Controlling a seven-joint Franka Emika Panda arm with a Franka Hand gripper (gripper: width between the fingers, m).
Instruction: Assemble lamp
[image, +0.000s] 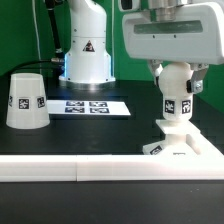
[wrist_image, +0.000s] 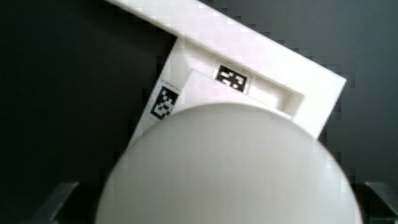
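The white bulb (image: 176, 88) stands upright with its neck in the low angular base (image: 181, 141) at the exterior view's right, near the front rail. My gripper (image: 176, 82) is shut on the bulb's round head from above. In the wrist view the bulb's head (wrist_image: 222, 165) fills the frame, with the base (wrist_image: 249, 85) and its tags beyond it. One dark fingertip (wrist_image: 54, 203) shows on each side of the head. The tapered shade (image: 27, 101) stands mouth down at the exterior view's left, apart from the gripper.
The marker board (image: 92, 106) lies flat in the middle of the black table. A long white rail bar (image: 100, 168) runs along the front edge. The arm's white pedestal (image: 86, 55) stands at the back, in front of a green backdrop.
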